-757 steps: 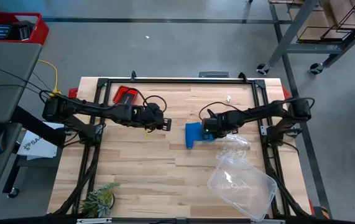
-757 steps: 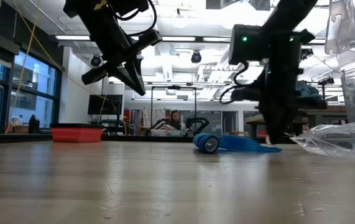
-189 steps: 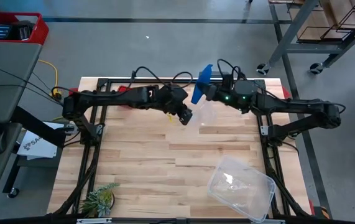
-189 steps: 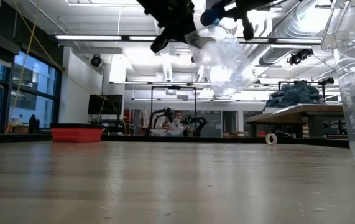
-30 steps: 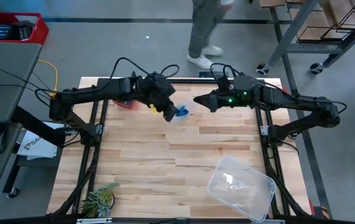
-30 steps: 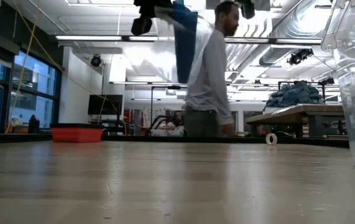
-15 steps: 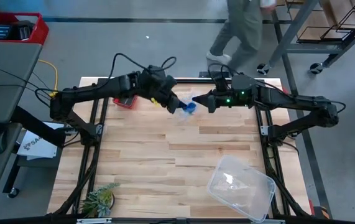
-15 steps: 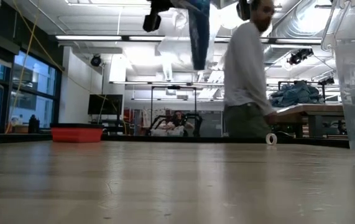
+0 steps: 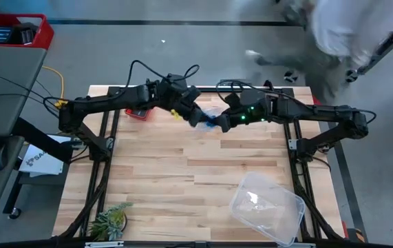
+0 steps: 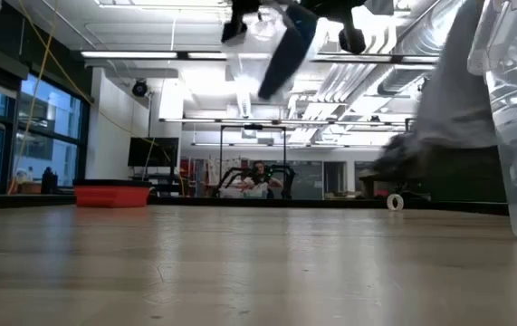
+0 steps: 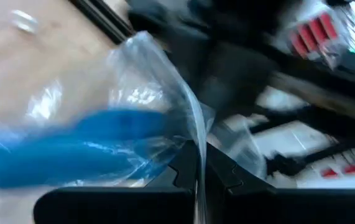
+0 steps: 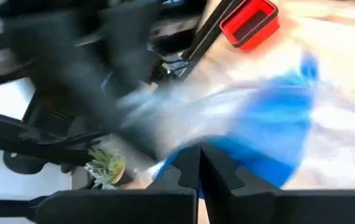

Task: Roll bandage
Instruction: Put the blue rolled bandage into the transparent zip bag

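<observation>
The bright blue bandage lies inside a clear plastic bag, which is held high above the table's far middle. In the low view the bag and bandage hang slanting near the top. My left gripper is shut on the bag. My right gripper has come against the bag from the right, and its fingers are closed in front of the blue bandage. My left gripper pinches the bag's thin clear film between its two fingers, at an edge beside the bandage. The bag is lifted clear of the table, with the bandage lying along inside it. My right gripper is shut at the bag's blue-filled part. Blur hides which part of the bag it has. The bag stays clear of the table.
A small red tray stands at the far left of the table. A clear plastic container sits at the near right, and a small plant at the near left. A person moves past beyond the far right corner.
My left gripper has carried the bag with the bandage a little toward the table's right edge. My right gripper has moved toward the left and the near edge, up to the bag. The bag's hanging end has swung and now slants. The person has walked rightward behind the table.
</observation>
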